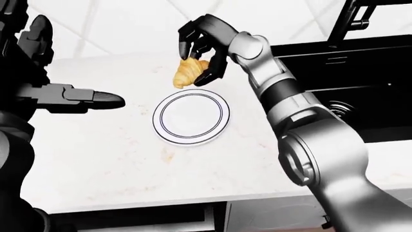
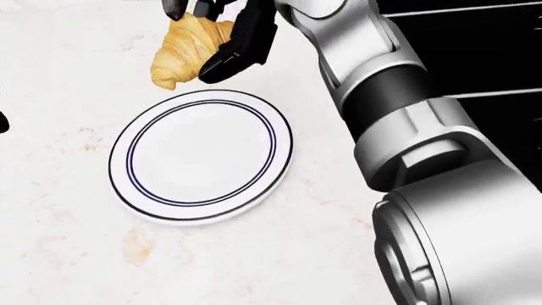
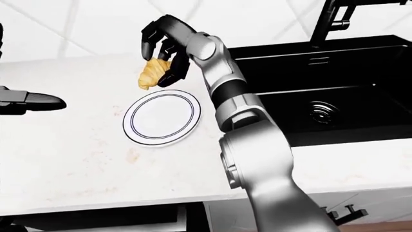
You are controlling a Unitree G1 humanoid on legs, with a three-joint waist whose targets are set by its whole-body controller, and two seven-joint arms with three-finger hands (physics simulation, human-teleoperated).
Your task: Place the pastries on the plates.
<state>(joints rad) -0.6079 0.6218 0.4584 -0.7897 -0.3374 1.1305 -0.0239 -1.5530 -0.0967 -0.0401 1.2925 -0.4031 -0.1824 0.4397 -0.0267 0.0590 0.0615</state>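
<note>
White marbled counter (image 1: pixel 116 154), black sink (image 3: pixel 334 96) alongside. Right hand (image 1: pixel 203 46) closed round a croissant (image 1: pixel 188 71), just above the empty plate (image 1: pixel 191 116). Left hand (image 1: pixel 77 98) empty, fingers outstretched, well apart.

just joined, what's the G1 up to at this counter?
The right hand has its fingers closed round a croissant, held in the air just past the far rim of an empty white plate on the marble counter. The pastry is not on the plate yet. The left hand hangs open over the counter at the view's left, holding nothing. A black sink lies to the right.
</note>
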